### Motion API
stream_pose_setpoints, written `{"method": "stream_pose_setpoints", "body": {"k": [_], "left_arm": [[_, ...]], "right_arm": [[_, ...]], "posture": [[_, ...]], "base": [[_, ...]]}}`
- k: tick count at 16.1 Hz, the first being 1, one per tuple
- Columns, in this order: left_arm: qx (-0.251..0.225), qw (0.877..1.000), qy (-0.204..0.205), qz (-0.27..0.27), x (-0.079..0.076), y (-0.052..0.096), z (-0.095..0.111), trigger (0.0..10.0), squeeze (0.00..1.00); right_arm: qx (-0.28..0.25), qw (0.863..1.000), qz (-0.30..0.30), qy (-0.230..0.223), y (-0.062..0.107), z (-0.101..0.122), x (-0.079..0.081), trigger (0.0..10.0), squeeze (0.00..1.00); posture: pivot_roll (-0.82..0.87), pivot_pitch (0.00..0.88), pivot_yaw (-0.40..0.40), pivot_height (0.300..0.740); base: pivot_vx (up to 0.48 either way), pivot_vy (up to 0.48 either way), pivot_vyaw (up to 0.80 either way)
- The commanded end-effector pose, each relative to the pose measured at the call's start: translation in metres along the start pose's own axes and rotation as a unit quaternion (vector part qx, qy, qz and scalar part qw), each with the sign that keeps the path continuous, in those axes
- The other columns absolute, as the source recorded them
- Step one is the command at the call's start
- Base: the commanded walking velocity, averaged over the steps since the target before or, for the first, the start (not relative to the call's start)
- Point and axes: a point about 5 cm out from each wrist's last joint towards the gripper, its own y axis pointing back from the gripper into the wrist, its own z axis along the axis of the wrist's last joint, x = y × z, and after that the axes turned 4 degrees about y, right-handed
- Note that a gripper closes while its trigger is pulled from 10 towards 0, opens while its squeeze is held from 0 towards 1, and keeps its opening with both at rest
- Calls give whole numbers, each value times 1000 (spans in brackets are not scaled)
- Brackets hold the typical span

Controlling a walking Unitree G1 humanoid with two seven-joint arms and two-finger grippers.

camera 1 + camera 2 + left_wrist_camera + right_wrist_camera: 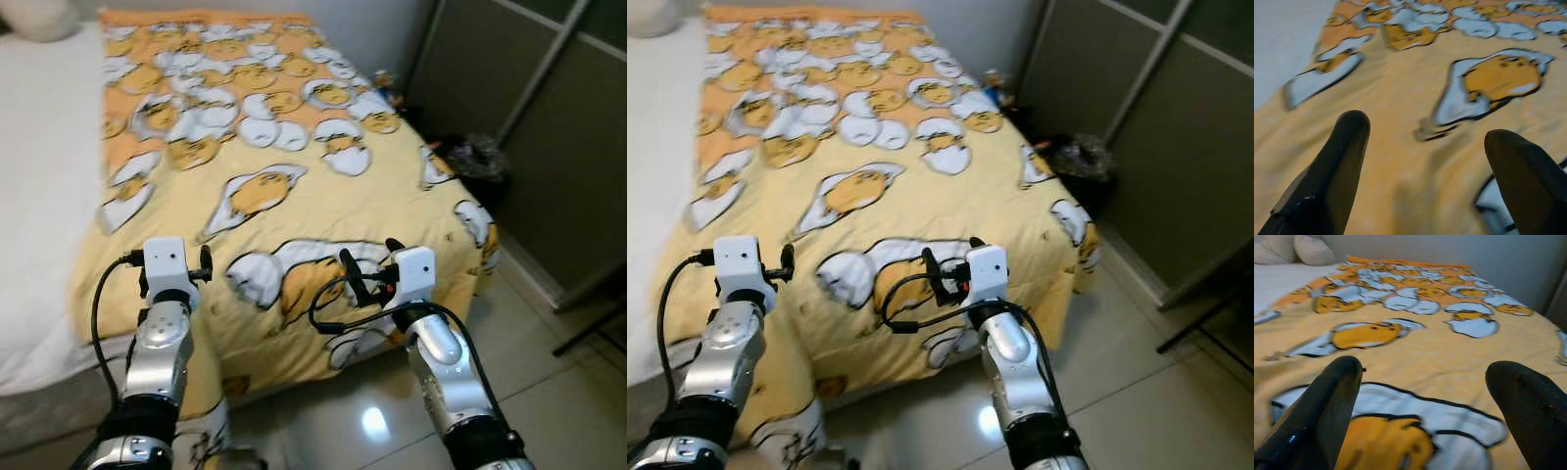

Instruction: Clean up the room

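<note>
My left gripper (204, 262) and right gripper (370, 266) hover with fingers apart, holding nothing, in the lower part of the frame over the yellow blanket (294, 166) on the bed (44, 147). I should pinch both near corners evenly and pull flat. I see no readable writing.

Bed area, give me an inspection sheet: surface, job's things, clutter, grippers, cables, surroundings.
Surface: bed with bare white sheet along the robot's left.
Job's things: yellow blanket with egg cartoon print, spread flat, hanging over the foot edge.
Clutter: small object at the blanket's far right edge, too small to identify.
Grippers: left gripper open over the blanket, holding nothing; right gripper open, holding nothing.
Cables: black cable looped at the right wrist; another along the left arm.
Surroundings: dark bin right of the bed, sliding closet doors, glossy tile floor.
</note>
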Motion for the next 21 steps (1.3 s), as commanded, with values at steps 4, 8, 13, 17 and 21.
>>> {"method": "stream_pose_setpoints", "body": {"k": [4,8,13,17,21], "left_arm": [[11,1000,-2,4,-10,8,-9,10000,0],[-4,1000,-9,-2,-10,9,-3,10000,0],[3,999,-33,8,-6,24,-12,10000,0],[4,999,-49,17,-3,27,-11,10000,0],[-17,998,-55,-18,-9,24,-1,10000,0]], "right_arm": [[11,1000,-4,12,4,-2,-9,10000,0],[10,1000,1,4,1,-1,-7,10000,0],[18,1000,-2,-18,2,-5,-5,10000,0],[24,999,14,-18,0,-7,-1,10000,0],[27,1000,1,-11,-2,-6,-6,10000,0]], "posture": [[113,39,-115,731],[124,43,-116,731],[144,54,-110,731],[155,47,-114,740],[153,40,-117,740]], "base": [[0,0,306],[0,0,553],[0,0,500],[0,0,448],[0,0,133]]}}
